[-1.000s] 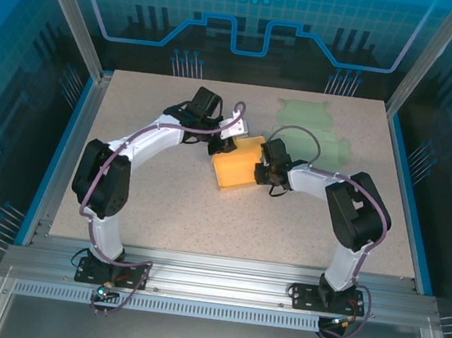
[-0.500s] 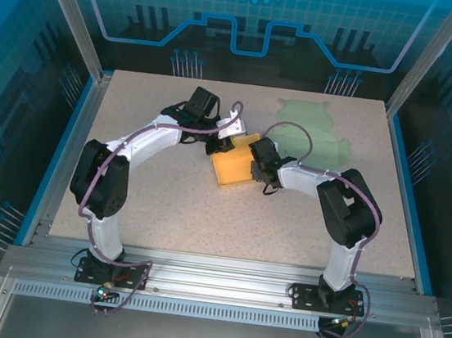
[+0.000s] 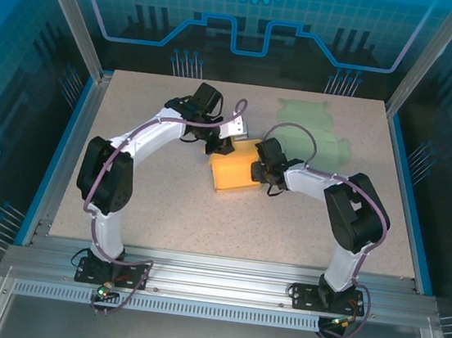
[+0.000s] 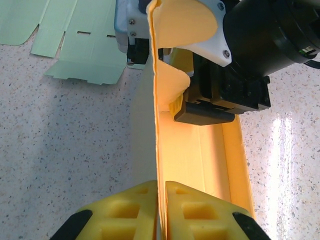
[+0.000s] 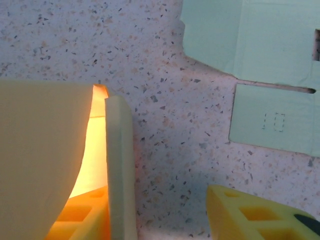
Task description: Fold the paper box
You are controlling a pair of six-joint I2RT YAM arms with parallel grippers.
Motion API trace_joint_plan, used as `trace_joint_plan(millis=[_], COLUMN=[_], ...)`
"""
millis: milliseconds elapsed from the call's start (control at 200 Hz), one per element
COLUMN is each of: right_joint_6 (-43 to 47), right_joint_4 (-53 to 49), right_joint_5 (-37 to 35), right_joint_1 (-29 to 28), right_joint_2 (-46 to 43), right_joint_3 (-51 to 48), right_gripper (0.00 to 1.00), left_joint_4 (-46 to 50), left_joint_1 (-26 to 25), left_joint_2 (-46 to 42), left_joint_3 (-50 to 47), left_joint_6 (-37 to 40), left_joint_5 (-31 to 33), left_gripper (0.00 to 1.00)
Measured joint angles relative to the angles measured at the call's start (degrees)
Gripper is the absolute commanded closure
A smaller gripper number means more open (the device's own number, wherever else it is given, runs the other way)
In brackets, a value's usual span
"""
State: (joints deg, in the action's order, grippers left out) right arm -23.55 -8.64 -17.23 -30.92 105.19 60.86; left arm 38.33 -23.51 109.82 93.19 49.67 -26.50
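The orange-yellow paper box (image 3: 233,174) sits mid-table, partly folded with its walls up. My left gripper (image 4: 161,187) is shut on one upright side wall of the box (image 4: 200,155), a yellow finger on each face. From the opposite end my right gripper (image 5: 150,200) stands open. One of its fingers is inside the box, the other is outside over the bare table, and the box's end wall (image 5: 120,165) stands between them untouched. From above, the left gripper (image 3: 223,142) is at the box's far edge and the right gripper (image 3: 255,171) at its right edge.
Flat pale green box blanks (image 3: 313,134) lie at the back right, just beyond the right gripper, and show again as green sheets (image 5: 265,65) (image 4: 65,35). The speckled table (image 3: 163,211) is ringed by a metal frame and blue walls.
My right gripper has opened and let go of the box wall it held. The box and right wrist shifted slightly left then back. The left gripper kept its grip.
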Motion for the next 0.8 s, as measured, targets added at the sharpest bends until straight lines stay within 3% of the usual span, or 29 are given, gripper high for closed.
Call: trace_joint_plan(millis=[230, 430, 585, 660, 720, 800], right_joint_6=[-0.17, -1.51, -3.21, -3.50, -3.19, -2.75], right_joint_4=[0.76, 0.28, -0.90, -0.81, -0.85, -1.64], right_joint_5=[1.01, -0.87, -3.41, -3.78, -4.39, -4.92], right_joint_1=[0.37, -0.20, -1.09, -1.46, -1.66, -1.70], right_joint_2=[2.64, 4.31, 4.85, 4.87, 4.87, 4.87], right_joint_3=[1.70, 4.33, 5.66, 5.77, 5.73, 5.18], right_gripper=[0.67, 1.00, 1.00, 0.75, 0.65, 0.55], left_joint_4=[2.19, 2.05, 0.09, -2.64, -4.50, -7.15], left_joint_1=[0.22, 0.72, 0.90, 0.48, 0.26, 0.04], left_joint_2=[1.46, 1.49, 1.42, 1.01, 0.46, -0.74], left_joint_3=[2.23, 2.27, 1.62, -0.44, -2.12, -3.98], left_joint_6=[-0.24, -1.36, -3.45, -5.16, -6.62, -8.74], left_joint_5=[0.07, 0.26, 0.87, 1.73, 2.80, 4.31], left_gripper=[0.87, 0.87, 0.77, 0.62, 0.59, 0.43])
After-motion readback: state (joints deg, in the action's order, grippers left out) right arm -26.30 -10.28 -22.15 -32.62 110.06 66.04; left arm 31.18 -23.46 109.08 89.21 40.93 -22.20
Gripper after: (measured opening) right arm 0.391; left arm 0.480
